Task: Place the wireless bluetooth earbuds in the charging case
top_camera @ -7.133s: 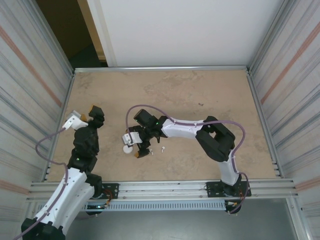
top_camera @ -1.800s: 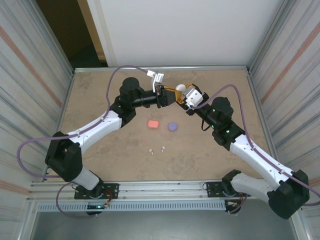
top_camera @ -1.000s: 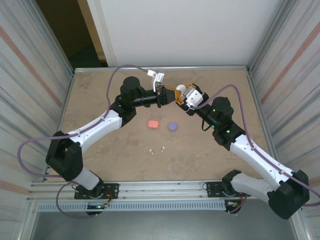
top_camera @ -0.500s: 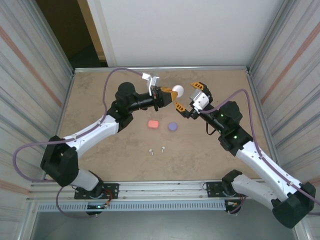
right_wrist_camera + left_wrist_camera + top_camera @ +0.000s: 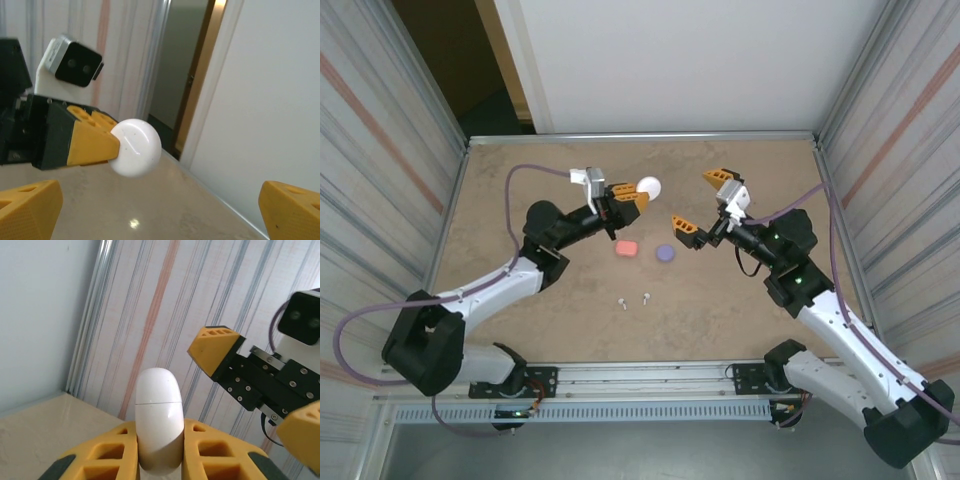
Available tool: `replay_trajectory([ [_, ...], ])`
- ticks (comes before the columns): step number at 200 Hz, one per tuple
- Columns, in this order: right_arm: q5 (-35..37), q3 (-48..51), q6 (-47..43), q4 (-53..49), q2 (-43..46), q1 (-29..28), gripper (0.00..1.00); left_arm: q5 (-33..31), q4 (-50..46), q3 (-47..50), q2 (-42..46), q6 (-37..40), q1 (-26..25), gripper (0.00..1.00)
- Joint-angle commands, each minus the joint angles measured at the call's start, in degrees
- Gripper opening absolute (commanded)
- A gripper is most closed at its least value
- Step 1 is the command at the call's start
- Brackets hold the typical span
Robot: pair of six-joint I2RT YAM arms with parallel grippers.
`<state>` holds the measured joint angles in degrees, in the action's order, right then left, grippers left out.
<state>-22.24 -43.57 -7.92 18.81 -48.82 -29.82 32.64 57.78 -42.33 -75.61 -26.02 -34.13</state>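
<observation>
Soft, even overhead light fills the top view. The desk (image 5: 740,310) is bright with only faint, diffuse shadows, and the doorway (image 5: 450,70) is dark. In the right wrist view a small glare spot marks the desk, the white charging case (image 5: 135,147) carries pale highlights, and the nearest corners look slightly soft.

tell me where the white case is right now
Top view: the white case sits clamped in the left pincer, raised over the far middle of the table, facing the open right pincer.
</observation>
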Motion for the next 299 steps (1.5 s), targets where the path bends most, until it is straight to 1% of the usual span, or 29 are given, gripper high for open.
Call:
replay_trajectory([
  [1,-7.8,-0.2,10.8,5.7,-1.5,1.6,0.99,-1.8,11.2,2.6,1.8,3.6,0.1,0.0],
  [19,-12.3,-2.2,16.4,6.8,-4.1,2.5,0.99,-1.4,15.4,4.0,1.5,3.8,0.1,0.0],
  [34,-14.7,-3.5,19.1,7.7,-6.1,2.5,0.99,-0.7,18.3,4.8,1.2,3.9,0.0,0.0],
  [52,-16.6,-4.5,21.2,9.3,-7.5,2.5,0.99,0.4,20.8,5.4,0.9,3.9,0.1,0.0],
  [55,-16.7,-4.6,21.5,9.7,-9.0,2.5,0.99,0.5,21.1,5.5,0.9,4.0,0.1,0.0],
  [78,-18.1,-5.9,23.0,11.2,-11.9,2.3,0.99,1.0,22.4,6.0,0.8,4.4,0.1,0.0],
  [101,-18.0,-7.6,23.6,11.9,-14.3,1.5,1.0,1.5,22.8,6.0,0.7,4.6,0.1,0.0],
  [170,-17.9,-11.8,23.0,12.3,-19.1,-1.2,0.98,2.2,23.2,5.8,0.2,4.6,0.1,0.0],
  [299,-15.2,-13.6,22.3,10.6,-20.6,-1.3,0.97,3.0,23.3,5.6,0.1,4.4,0.1,0.0],
])
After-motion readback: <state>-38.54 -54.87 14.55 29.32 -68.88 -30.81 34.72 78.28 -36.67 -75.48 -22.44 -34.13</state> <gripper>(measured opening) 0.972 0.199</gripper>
